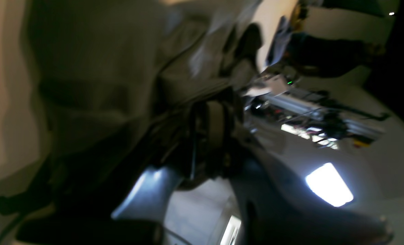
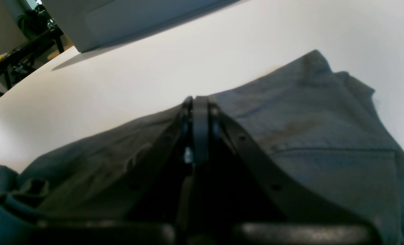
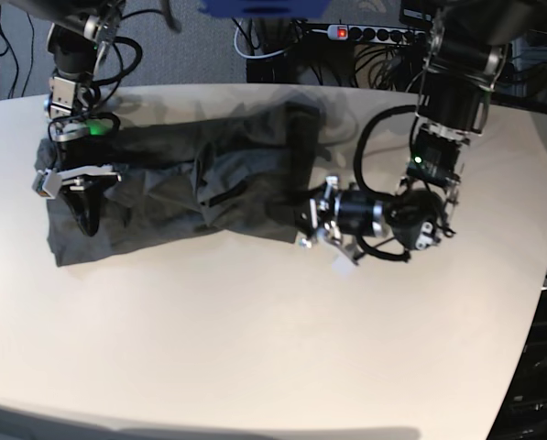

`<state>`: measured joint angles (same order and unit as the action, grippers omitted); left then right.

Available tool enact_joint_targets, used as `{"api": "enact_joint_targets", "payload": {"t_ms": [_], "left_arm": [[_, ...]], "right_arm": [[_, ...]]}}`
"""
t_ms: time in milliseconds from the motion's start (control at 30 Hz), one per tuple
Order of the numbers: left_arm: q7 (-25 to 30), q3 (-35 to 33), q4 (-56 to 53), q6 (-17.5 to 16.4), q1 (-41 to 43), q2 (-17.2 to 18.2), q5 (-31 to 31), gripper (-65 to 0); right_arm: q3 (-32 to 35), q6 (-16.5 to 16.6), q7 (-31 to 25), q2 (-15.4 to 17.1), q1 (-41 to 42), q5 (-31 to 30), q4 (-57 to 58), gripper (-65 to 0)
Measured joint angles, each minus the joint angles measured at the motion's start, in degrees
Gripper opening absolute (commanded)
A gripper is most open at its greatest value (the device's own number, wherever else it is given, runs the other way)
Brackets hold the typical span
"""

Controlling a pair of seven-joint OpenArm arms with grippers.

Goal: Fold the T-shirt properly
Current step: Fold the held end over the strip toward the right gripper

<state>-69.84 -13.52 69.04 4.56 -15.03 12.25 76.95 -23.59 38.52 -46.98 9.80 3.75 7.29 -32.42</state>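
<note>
The shirt point(image 3: 191, 188) is sprawled across the upper left of the base view, a long dark grey band on the white worktop point(image 3: 273, 339), rumpled, with creases through the middle and its right end lying near the centre of the frame.

The right tool point(image 3: 83, 218) sits at the left end of the shirt, pointing down onto the cloth. In the right wrist view its two black fingers point(image 2: 201, 129) are pressed flat together with no gap, tips above the grey fabric point(image 2: 317, 143). I can't see any cloth caught between them, so it looks like it's just hovering above.

The left tool point(image 3: 311, 220) is at the shirt's right end, held up and sideways with its tip right at the fabric edge. That whole area is motion-blurred, and the left wrist view is a smear of grey cloth point(image 1: 96, 85) and dark metal, so I honestly can't tell if it's spread or pinching the hem.

A power strip point(image 3: 383, 33) runs along the top edge behind the worktop.
</note>
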Motion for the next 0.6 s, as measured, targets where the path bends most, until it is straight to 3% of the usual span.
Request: {"api": "enact_joint_targets", "payload": {"t_ms": [133,400,500,600], "left_arm": [[0.42,-1.99,0.00,0.17,-0.13,-1.70,-4.55,-60.1],[-0.42,-2.40,0.00,0.33,-0.02,-9.53,-18.86,-60.2],[0.11,-2.34,-0.04,4.20,0.63,-12.87,-22.10,-60.1],[-0.20,-3.98,-0.09,4.94,2.64,-15.89,-22.21,-60.1]], "right_arm": [[0.00,0.02,-0.02,-0.11,0.02,0.00,0.00,-64.4],[0.00,0.00,-0.04,-0.11,0.02,0.00,0.00,-64.4],[0.00,0.04,-0.04,-0.11,0.00,0.00,0.00,-64.4],[0.00,0.00,-0.09,-0.11,0.02,0.00,0.00,-64.4]]}}
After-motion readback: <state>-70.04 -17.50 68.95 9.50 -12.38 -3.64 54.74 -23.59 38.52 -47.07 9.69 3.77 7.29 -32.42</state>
